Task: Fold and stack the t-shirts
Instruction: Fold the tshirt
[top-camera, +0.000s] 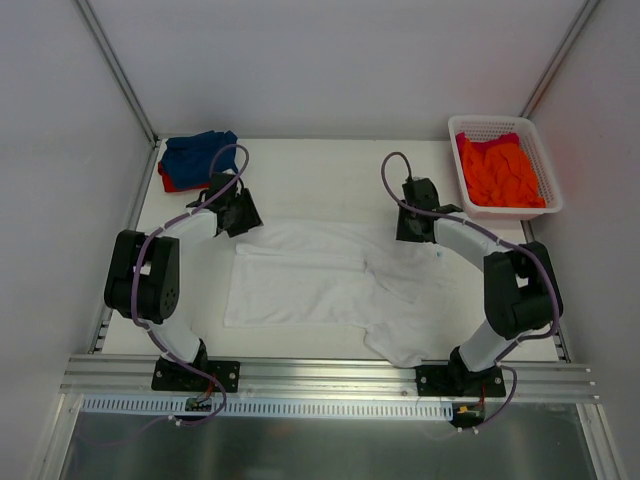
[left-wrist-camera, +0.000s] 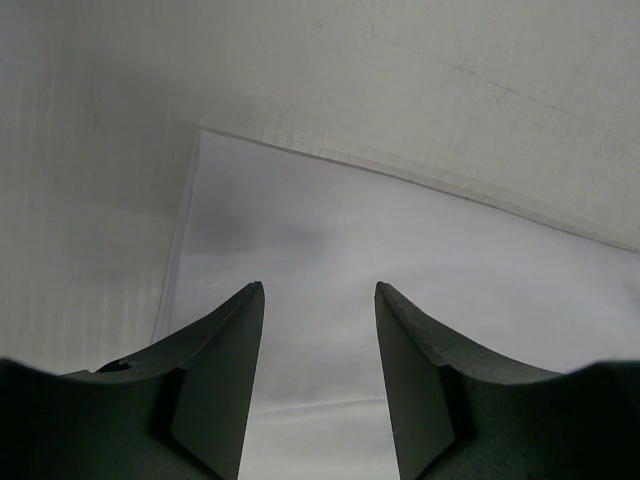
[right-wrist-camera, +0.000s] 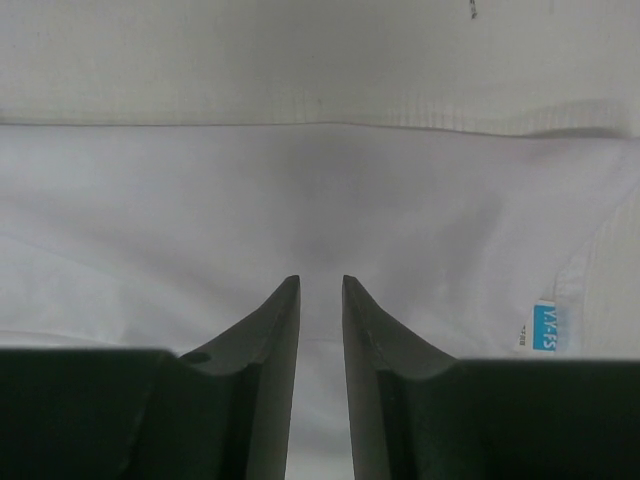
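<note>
The large white t-shirt lies spread flat in the middle of the table. My left gripper is over its far left corner; in the left wrist view the gripper is part open and empty above the white cloth. My right gripper is over the shirt's far right edge; in the right wrist view the gripper has its jaws a narrow gap apart just above the cloth, holding nothing. The blue t-shirt lies on the red one at the far left. The orange t-shirt is in the basket.
A white lattice basket stands at the far right corner. White walls enclose the table on three sides. A metal rail runs along the near edge. A blue size label shows on the white shirt near my right gripper.
</note>
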